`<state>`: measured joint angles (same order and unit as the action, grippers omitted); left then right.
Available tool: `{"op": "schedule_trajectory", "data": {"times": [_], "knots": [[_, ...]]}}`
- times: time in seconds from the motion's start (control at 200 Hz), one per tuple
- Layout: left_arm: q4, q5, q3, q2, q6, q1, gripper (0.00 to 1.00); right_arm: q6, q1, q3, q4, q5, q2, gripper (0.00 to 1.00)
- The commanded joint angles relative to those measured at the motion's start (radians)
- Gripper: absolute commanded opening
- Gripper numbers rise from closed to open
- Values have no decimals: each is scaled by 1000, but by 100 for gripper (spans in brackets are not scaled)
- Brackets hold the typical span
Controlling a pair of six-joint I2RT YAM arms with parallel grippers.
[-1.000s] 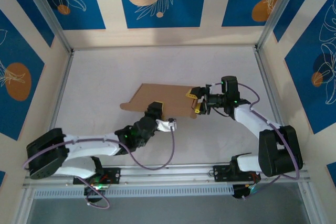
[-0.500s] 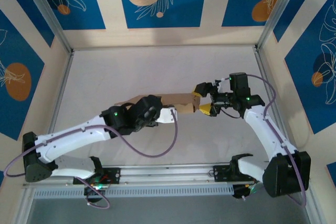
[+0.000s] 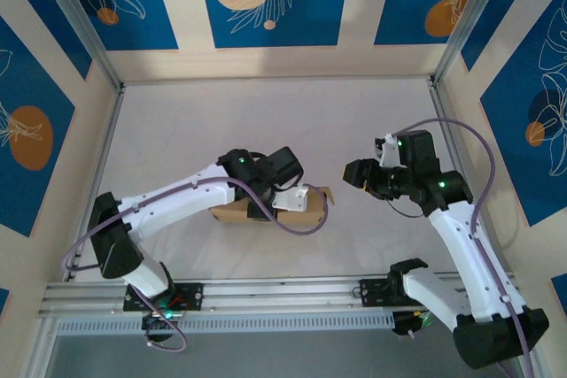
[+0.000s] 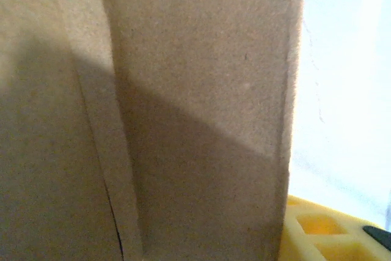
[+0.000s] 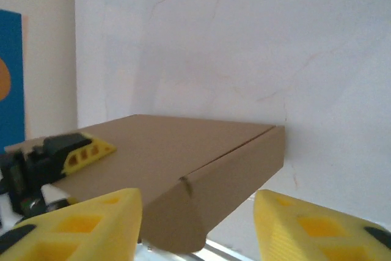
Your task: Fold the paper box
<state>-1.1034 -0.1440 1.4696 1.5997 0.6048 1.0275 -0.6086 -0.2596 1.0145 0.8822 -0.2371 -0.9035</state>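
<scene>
right wrist shows the paper box (image 5: 174, 146) not fully closed, shallow, plain brown

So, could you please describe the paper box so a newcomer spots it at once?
On the white table, find the left arm reaching across. The paper box is the flat slab under its wrist, the one brown cardboard thing against white arm and tabletop.

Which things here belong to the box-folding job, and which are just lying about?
In the job: paper box; left gripper, clamped on the box; right gripper, open and apart from it.

Just there: table; purple cable; blue wall panels; metal rail.
</scene>
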Motion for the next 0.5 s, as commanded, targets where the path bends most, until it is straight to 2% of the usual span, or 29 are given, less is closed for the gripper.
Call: {"op": "schedule_trajectory", "data": {"times": [0.0, 0.09, 0.205, 0.405, 0.495], "knots": [[-64, 129, 52, 26, 27, -27, 50, 170, -101, 42, 103, 147, -5, 53], [-56, 155, 75, 51, 38, -30, 52, 296, -221, 40, 90, 225, 13, 54], [-49, 152, 87, 71, 53, -36, 52, 444, -316, 57, 85, 275, 22, 49], [-16, 155, 54, 62, 58, -47, 48, 527, -332, 144, 177, 326, -85, 31], [17, 150, 23, 47, 57, -47, 46, 535, -333, 183, 210, 333, -133, 29]]}}
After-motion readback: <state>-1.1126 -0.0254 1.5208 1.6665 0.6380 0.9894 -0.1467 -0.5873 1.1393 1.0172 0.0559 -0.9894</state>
